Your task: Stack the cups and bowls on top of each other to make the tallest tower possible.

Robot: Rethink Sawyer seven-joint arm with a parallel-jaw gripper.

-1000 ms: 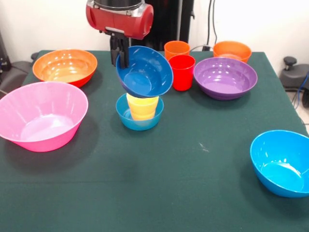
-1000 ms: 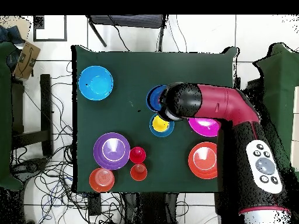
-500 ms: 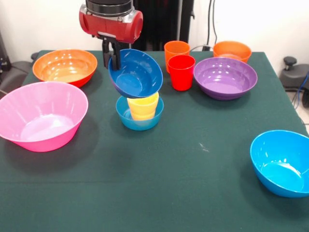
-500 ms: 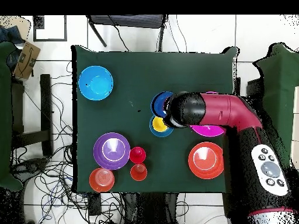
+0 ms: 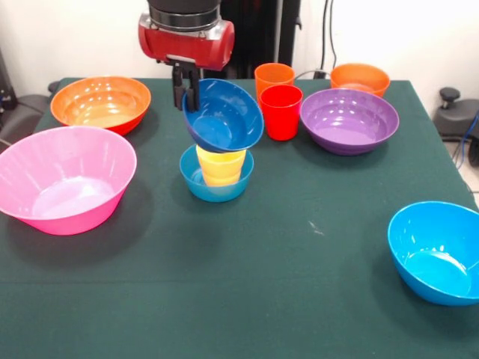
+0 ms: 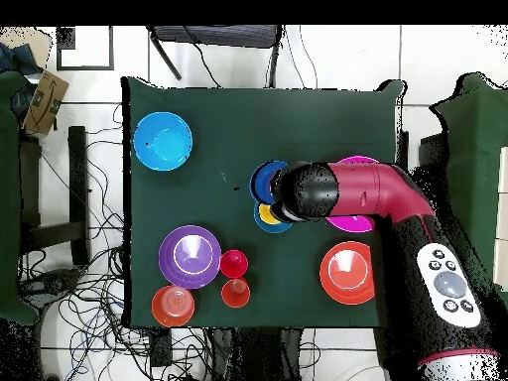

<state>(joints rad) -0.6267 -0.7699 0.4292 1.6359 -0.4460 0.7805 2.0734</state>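
My gripper is shut on the rim of a small dark blue bowl. It holds the bowl tilted, just above the yellow cup. The yellow cup stands inside a small light blue bowl at mid table. In the overhead view the arm covers the gripper; the dark blue bowl and a sliver of the yellow cup show beside it. The red cup and orange cup stand upright behind.
The large pink bowl and large orange bowl sit at the left. The purple bowl and small orange bowl sit at the back right. The bright blue bowl sits at the front right.
The gripper with the dark blue bowl swung left, then back right, and now hangs over the yellow cup. Nothing else has moved.
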